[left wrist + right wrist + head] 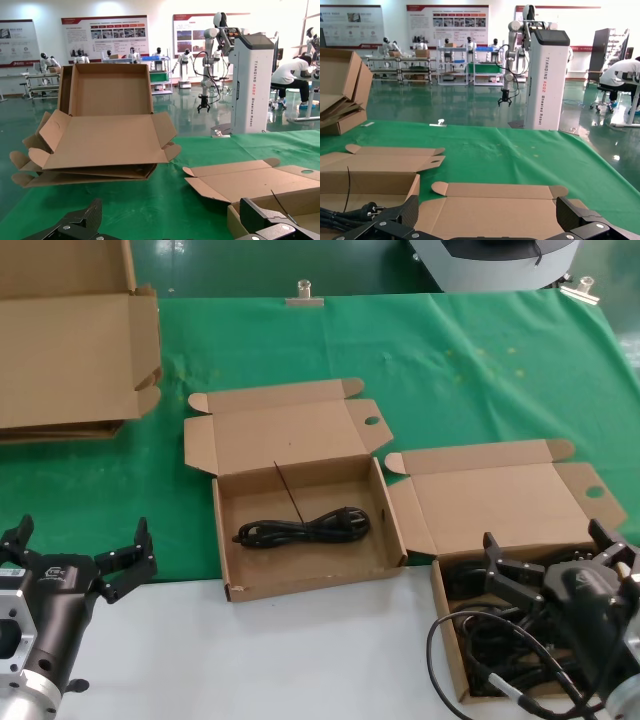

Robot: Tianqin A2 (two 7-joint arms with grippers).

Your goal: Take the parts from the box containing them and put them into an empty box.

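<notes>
The box containing the parts [447,628] lies at the front right, lid [500,502] open, with several black cords [500,645] tangled inside. My right gripper [553,552] hovers just over it, open, nothing between its fingers; the right wrist view shows this gripper [490,222] above the lid [495,207]. Another box [225,540] lies open in the middle and holds one looped cord bundle [305,527], whose plug end [366,208] shows in the right wrist view. My left gripper [80,542] waits open at the front left, over the green mat's front edge, beside that box's corner [234,216].
Open cardboard boxes [70,350] are stacked at the back left, also standing in the left wrist view [100,140]. The green mat [450,370] covers the back of the table; a bare white strip [300,660] runs along the front. A metal clip [303,292] sits at the far edge.
</notes>
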